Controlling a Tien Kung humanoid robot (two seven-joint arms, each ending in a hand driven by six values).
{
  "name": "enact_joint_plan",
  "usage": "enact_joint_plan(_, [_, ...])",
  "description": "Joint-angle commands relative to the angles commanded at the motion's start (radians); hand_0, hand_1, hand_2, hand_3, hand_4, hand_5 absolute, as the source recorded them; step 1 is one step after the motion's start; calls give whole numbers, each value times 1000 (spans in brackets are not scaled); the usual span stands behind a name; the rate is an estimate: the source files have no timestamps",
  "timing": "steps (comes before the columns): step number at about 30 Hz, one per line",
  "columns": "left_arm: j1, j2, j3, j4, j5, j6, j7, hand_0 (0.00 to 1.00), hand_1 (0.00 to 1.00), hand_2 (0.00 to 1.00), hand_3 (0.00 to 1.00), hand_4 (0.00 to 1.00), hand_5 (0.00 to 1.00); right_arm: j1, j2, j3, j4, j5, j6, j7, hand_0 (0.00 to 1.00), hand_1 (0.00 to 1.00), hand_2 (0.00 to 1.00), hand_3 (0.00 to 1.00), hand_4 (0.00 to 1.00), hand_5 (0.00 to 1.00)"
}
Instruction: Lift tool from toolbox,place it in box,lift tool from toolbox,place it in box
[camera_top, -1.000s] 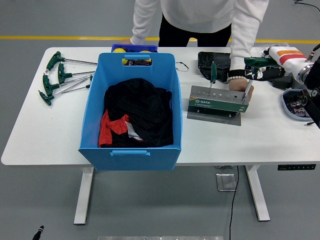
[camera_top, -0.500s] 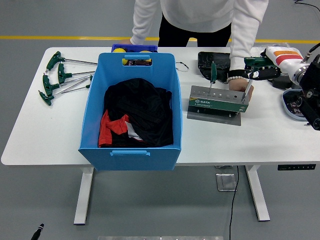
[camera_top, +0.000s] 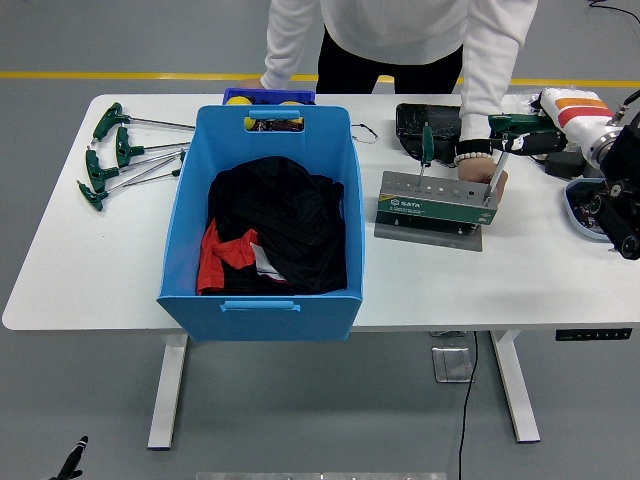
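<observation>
From the head view, a white rectangular surface (camera_top: 90, 270) carries a large blue plastic box (camera_top: 262, 225) with handle slots, standing left of centre and holding a heap of black cloth with one red piece (camera_top: 268, 235). Right of the box sits the green and grey metal toolbox stand (camera_top: 432, 207) on a flat grey base plate, its top pierced by a row of holes. Two green-handled T-shaped wrenches remain at the stand: one green-handled tool (camera_top: 426, 146) stands upright in a hole near its left end, and a second green T-handled tool (camera_top: 505, 135) rises from the right end, tilted, with its handle high. The right robot hand (camera_top: 535, 137), dark with a white and orange wrist casing behind it, reaches in from the right edge and closes its fingers around that second handle. A person in a white sleeve stands at the far side; the person's one hand (camera_top: 482, 170) presses down on the right end of the stand, just beside the tilted shaft. On the far left of the surface lie about five more green T-handled wrenches (camera_top: 120, 152) in a loose fan. Behind the stand rests one black tray (camera_top: 420, 125), and one small blue tray (camera_top: 590, 210) sits near the right edge. The left arm is out of view except for the gripper's fingers at the bottom left edge.
</observation>
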Motion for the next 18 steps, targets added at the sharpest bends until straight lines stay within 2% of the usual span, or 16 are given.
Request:
enact_joint_plan(1, [-1, 0, 0, 0, 1, 0, 0, 661, 654, 705, 731, 912, 809, -1, 1, -4, -2, 6, -5, 0, 72, 63, 106, 103, 998, 751])
enact_joint_plan(18, [-11, 1, -6, 0, 13, 1, 2, 658, 654, 705, 731, 913, 808, -1, 27, -19, -14, 58, -26, -19, 42, 18, 76, 77, 998, 751])
